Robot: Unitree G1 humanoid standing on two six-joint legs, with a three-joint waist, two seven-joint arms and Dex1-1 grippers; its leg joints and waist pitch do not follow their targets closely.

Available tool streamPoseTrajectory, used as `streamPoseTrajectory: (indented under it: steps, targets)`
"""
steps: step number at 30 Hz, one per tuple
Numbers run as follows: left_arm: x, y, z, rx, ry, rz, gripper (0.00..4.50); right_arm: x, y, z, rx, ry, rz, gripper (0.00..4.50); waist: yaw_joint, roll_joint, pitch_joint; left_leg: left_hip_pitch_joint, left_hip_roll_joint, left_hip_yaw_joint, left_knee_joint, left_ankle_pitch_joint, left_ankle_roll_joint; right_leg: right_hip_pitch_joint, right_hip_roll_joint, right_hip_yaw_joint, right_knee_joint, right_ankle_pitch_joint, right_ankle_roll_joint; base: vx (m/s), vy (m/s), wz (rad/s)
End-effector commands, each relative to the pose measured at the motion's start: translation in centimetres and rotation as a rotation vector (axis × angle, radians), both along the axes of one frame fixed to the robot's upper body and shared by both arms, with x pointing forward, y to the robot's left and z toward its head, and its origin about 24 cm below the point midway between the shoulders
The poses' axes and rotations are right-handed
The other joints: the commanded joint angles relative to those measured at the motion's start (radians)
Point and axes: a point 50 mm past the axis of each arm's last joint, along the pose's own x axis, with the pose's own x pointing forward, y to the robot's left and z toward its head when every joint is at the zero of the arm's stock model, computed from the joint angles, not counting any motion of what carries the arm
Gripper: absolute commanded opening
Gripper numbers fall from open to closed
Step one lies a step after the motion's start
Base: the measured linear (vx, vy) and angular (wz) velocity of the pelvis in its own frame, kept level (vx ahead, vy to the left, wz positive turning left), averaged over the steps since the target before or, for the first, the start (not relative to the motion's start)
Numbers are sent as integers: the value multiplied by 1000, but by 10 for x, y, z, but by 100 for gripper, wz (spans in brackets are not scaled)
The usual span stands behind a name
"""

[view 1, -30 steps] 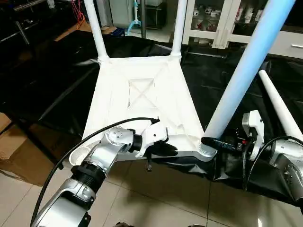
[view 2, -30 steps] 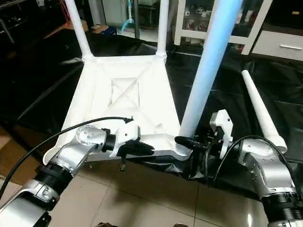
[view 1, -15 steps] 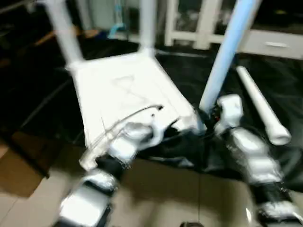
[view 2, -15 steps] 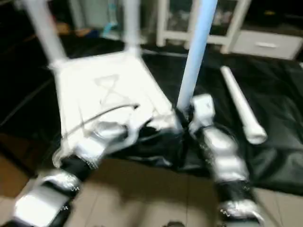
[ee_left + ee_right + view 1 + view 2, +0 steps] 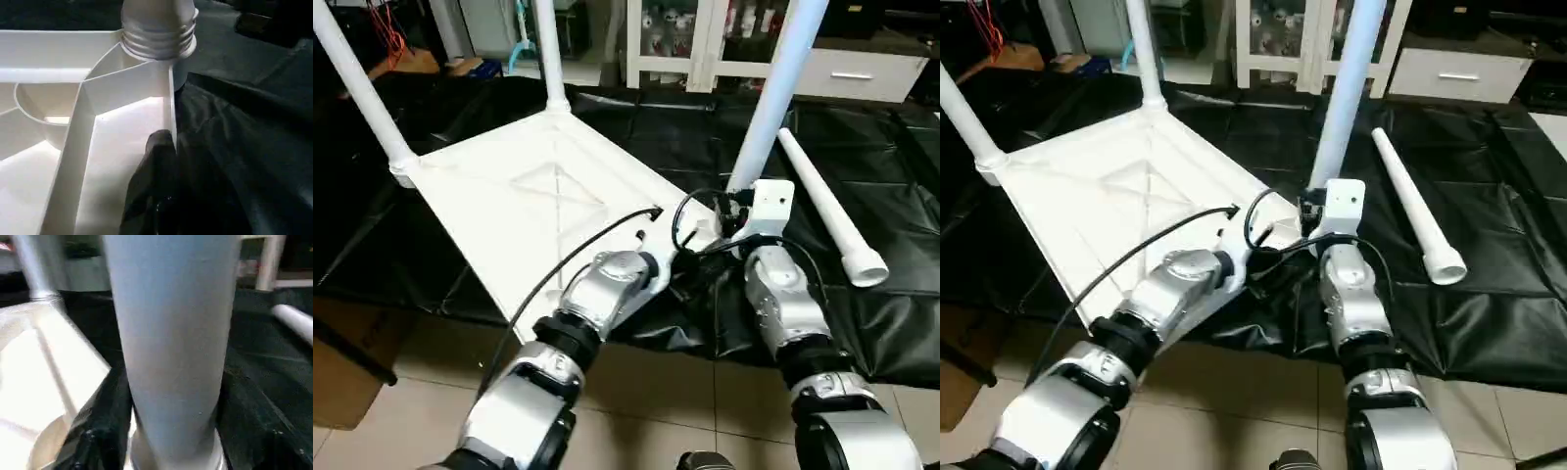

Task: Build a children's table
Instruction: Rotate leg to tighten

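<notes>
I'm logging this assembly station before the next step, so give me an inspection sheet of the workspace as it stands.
Surface: black sheet spread over a work table.
Job's things: white table top lies underside up; three legs stand in corner sockets, the nearest leg by the claws; a fourth leg lies loose on the sheet.
Clutter: cardboard box at the sheet's edge.
Claws: left claw shut on the top's rim; right claw around the nearest leg's base.
Cables: black cable runs along the left forearm; loops at the right wrist.
Surroundings: white glass-door cabinet behind.
</notes>
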Motion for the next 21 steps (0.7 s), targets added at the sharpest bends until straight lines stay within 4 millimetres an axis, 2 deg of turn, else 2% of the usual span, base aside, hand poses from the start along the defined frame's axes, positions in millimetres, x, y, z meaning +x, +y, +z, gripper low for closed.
streamPoseTrajectory:
  steps: [1,4,5,6,8,9,11,12,13,14,15,17,20,21]
  targets:
    - [1,5,10,-16,-90,-80,0,-7,5,9,-29,-72,139,282,14,-20,-86,21,60,-31,-71,-96,219,53,-27,7,-31,-53,-245,0,0,0]
    - [0,12,7,5,-97,-113,0,-10,-2,14,-51,-112,167,307,33,-16,-88,21,63,-33,-65,-26,249,49,-26,4,-22,-14,-253,0,0,0]
    - [0,12,7,5,-97,-113,0,-10,-2,14,-51,-112,167,315,34,-17,-86,21,63,-32,-66,-35,248,47,-25,4,-23,-27,-256,0,0,0]
    - [-3,20,5,7,-101,-162,0,-16,-11,18,-73,-131,216,327,42,-15,-82,22,63,-33,-69,-62,241,48,-25,3,-29,-68,-251,0,0,0]
    - [-13,37,0,21,-117,-314,0,-32,-32,21,-162,-114,385,345,61,-15,-78,27,70,-31,-75,-110,211,48,-23,8,-32,-118,-239,0,0,0]
    - [-18,43,-2,31,-120,-373,0,-38,-39,22,-215,-99,440,345,68,-13,-78,28,70,-33,-76,-117,206,51,-22,6,-33,-120,-236,0,0,0]
    - [-25,53,-5,33,-99,-447,0,-49,-57,22,-232,-51,536,345,82,-14,-73,31,72,-31,-82,-157,193,48,-21,9,-34,-146,-233,0,0,0]
    - [-27,55,-5,29,-90,-469,0,-54,-63,22,-235,-35,578,345,88,-9,-73,38,75,-28,-87,-207,167,43,-23,12,-39,-184,-231,0,0,0]
    - [-28,56,-5,27,-89,-478,0,-55,-65,21,-236,-27,594,345,93,-9,-69,43,77,-26,-93,-256,132,38,-20,13,-44,-222,-228,0,0,0]
    - [-29,57,-5,22,-88,-491,0,-58,-68,21,-237,-14,617,345,96,-11,-66,43,77,-26,-96,-281,113,38,-20,14,-45,-243,-224,0,0,0]
    - [-31,56,-4,10,-84,-506,0,-59,-71,20,-231,0,638,345,102,-12,-65,47,77,-25,-100,-316,80,36,-20,16,-48,-277,-214,0,0,0]
    - [-34,56,-2,-13,-79,-534,0,-62,-73,19,-211,22,682,345,100,-16,-65,50,75,-24,-105,-366,35,32,-18,22,-50,-314,-198,0,0,0]
    - [-36,55,-1,-23,-76,-556,0,-64,-73,20,-197,34,720,320,102,-17,-65,51,74,-20,-106,-362,34,27,-18,29,-53,-318,-189,0,0,0]
    - [-37,56,-1,-26,-72,-571,0,-66,-72,21,-185,40,748,320,101,-20,-66,47,72,-20,-106,-353,37,30,-18,30,-52,-318,-185,0,0,0]
